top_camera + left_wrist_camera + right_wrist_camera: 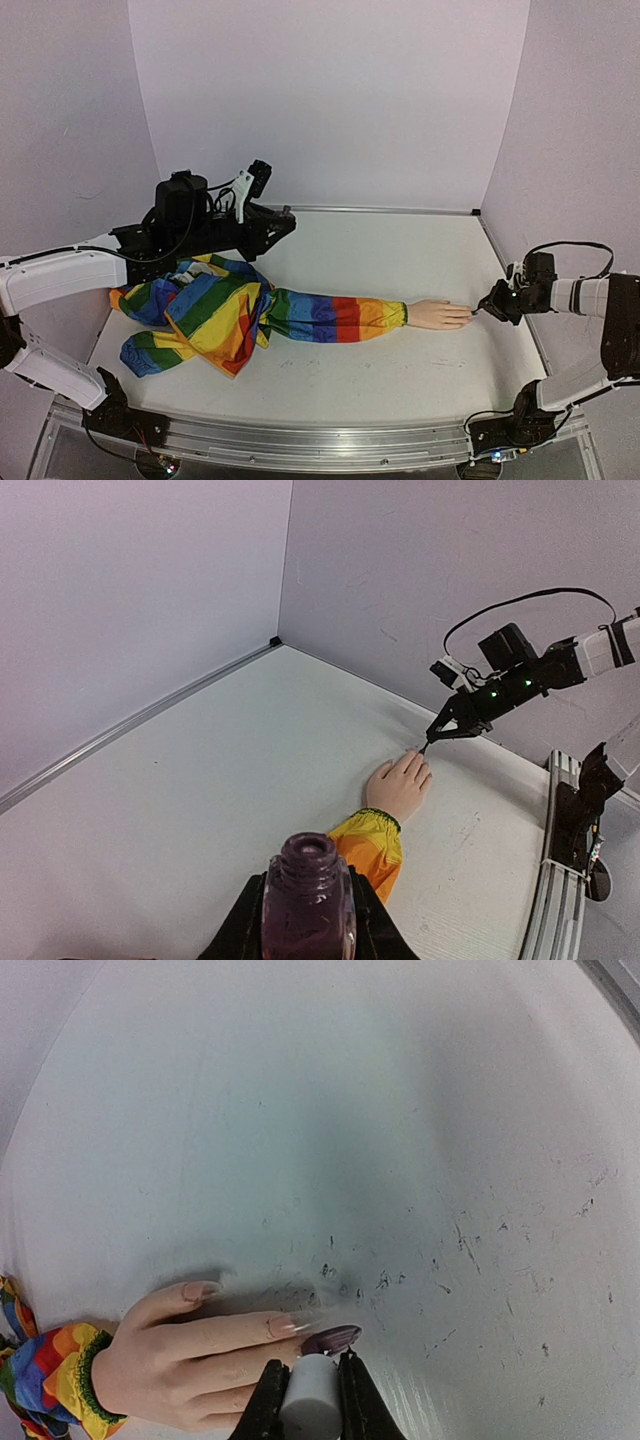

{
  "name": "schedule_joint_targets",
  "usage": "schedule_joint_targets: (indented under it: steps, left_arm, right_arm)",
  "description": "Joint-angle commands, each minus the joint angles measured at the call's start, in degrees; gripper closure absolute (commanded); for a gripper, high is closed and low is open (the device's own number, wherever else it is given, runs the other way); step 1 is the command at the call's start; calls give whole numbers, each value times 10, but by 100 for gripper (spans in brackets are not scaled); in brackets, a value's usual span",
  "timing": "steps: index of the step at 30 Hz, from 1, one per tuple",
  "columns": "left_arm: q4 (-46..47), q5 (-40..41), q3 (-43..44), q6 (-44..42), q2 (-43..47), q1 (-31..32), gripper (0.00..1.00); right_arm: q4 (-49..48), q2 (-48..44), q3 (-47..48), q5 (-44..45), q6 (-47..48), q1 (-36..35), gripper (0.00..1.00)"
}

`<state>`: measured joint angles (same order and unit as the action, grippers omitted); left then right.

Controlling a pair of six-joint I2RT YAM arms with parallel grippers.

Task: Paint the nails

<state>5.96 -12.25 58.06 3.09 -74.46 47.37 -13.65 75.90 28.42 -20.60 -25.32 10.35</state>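
Note:
The pale peach mannequin hand lies flat on the table at the end of a rainbow-striped sleeve. My right gripper is at its fingertips, shut on the whitish brush cap. In the right wrist view the gripper is just over a dark purple painted nail. Two nails beside it are bare peach. The brush itself is hidden under the cap. My left gripper is shut on an open purple polish bottle and holds it upright above the sleeve, at the back left.
The rainbow garment is bunched at the left of the table. Walls close the table at the back and on both sides. A metal rail runs along the front edge. The table surface near the hand shows small dark marks.

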Motion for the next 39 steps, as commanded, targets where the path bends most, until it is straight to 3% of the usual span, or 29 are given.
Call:
schedule_joint_targets:
  steps: [1,25,39]
  left_arm:
    - [24,2,9,2,23,3,100]
    - [23,6,7,-2,23,3,100]
    - [23,1,11,-3,18,3,100]
  right_arm:
    - [0,7,2,-8,9,0,100]
    - [14,-7,7,59,-10,0,100]
    - [14,-32,2,5,2,-1,100]
